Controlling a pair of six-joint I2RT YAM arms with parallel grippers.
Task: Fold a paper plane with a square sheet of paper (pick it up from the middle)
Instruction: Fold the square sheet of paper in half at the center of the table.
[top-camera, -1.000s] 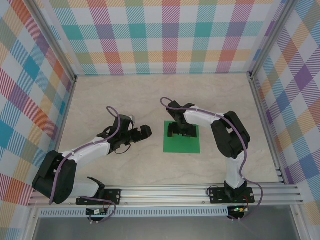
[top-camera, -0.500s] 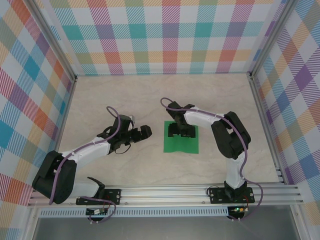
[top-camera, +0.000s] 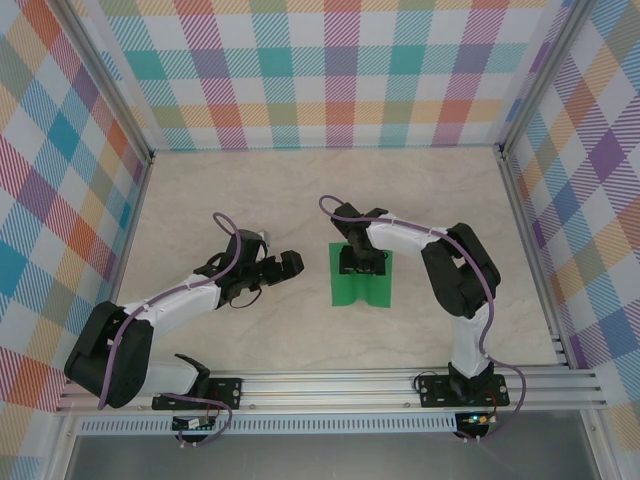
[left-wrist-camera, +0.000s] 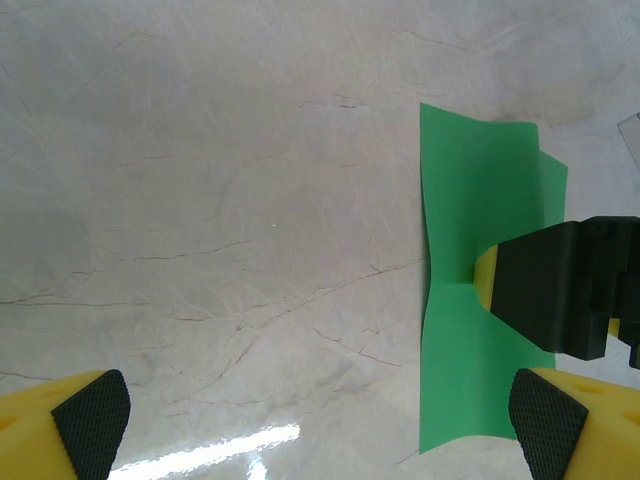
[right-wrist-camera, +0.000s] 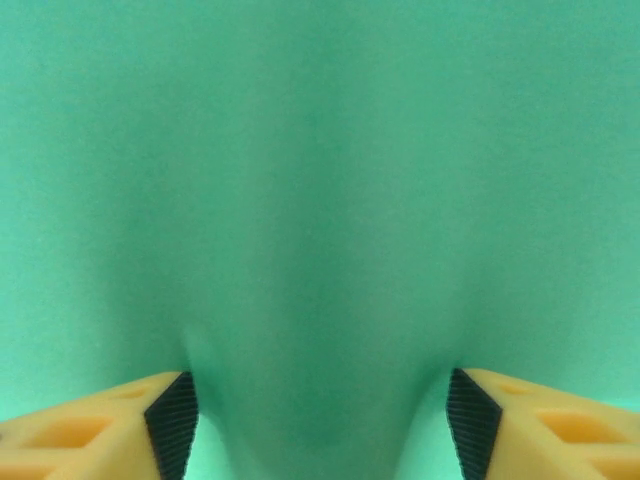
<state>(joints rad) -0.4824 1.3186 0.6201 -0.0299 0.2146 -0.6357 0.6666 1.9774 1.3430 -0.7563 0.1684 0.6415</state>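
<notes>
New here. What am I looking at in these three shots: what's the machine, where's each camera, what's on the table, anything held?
Two robot arms are bolted at the near edge of a pale marble-look table. The wide picture comes from a fixed camera above and behind them. The other two come from a camera on each wrist, looking down past that arm's own tips. On the table lies a thin green square sheet of paper. The left arm's fingers, yellow with black pads, are wide open beside the sheet and hold nothing. The right arm's fingers press on the sheet's middle. They stand apart, with a hump of paper rising between them. The sheet is buckled but not lifted.
</notes>
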